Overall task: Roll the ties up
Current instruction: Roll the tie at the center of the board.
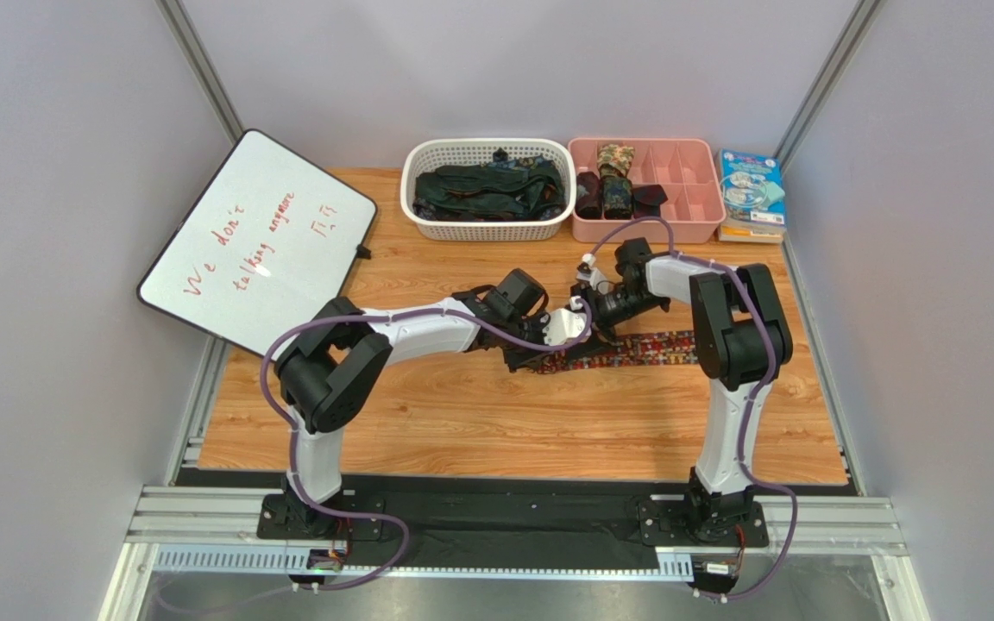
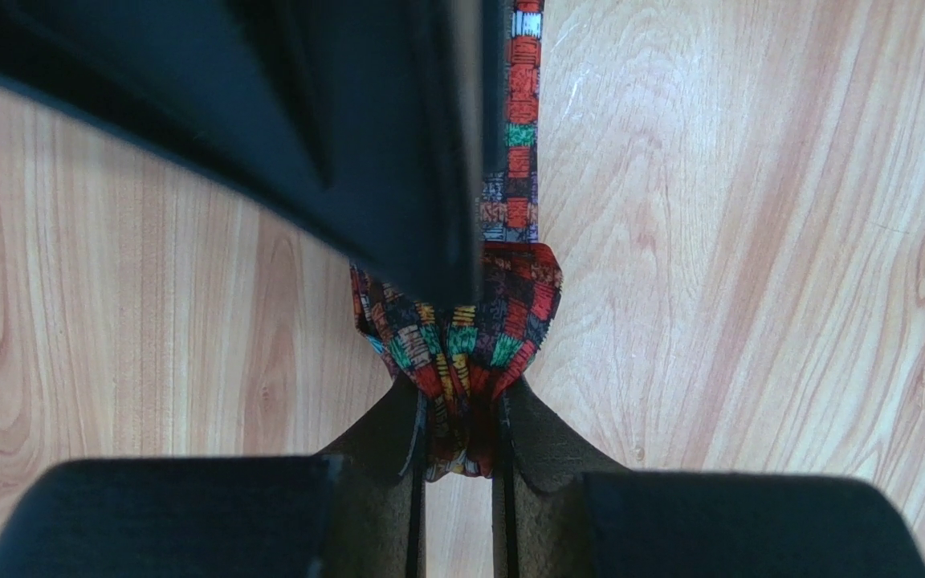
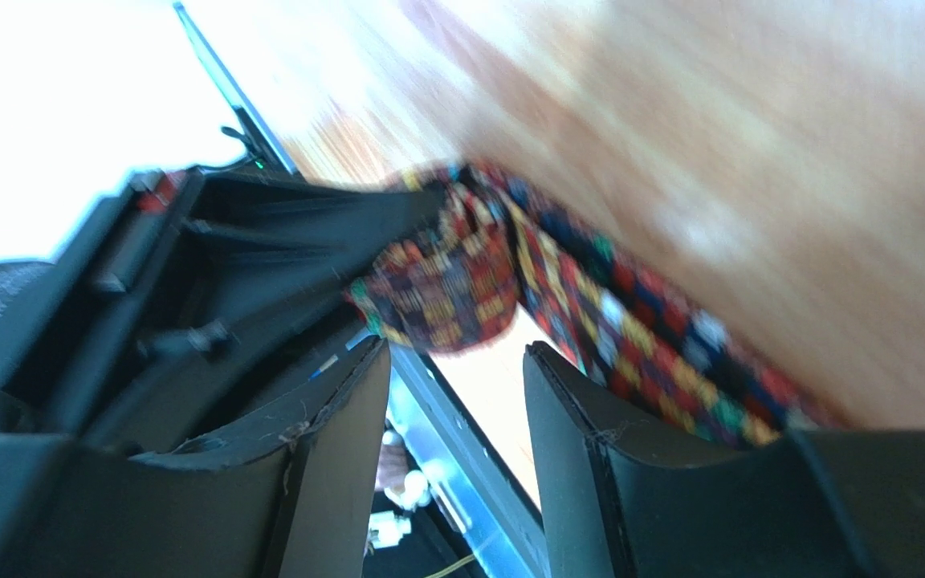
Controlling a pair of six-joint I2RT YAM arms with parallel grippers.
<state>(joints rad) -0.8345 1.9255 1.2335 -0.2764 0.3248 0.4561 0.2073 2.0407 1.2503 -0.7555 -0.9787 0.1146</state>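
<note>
While left gripper (image 2: 457, 422) pinches the coiled patterned tie (image 2: 516, 307), right gripper (image 3: 455, 373), spread just short of it, should clamp squarely and keep turns tight.

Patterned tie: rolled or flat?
Partly rolled: the tie has one end coiled, pinched in the left tool; the rest lies flat on the table.

The red-orange-yellow-green patterned tie (image 1: 638, 347) lies stretched flat on the table (image 1: 463, 414), its left end bunched into a small loose coil pinched in the left gripper (image 2: 455, 422). Dark ties (image 1: 487, 190) lie heaped in the white basket (image 1: 489, 234). A camouflage roll (image 1: 615, 158) stands in the pink tray (image 1: 671, 237).
</note>
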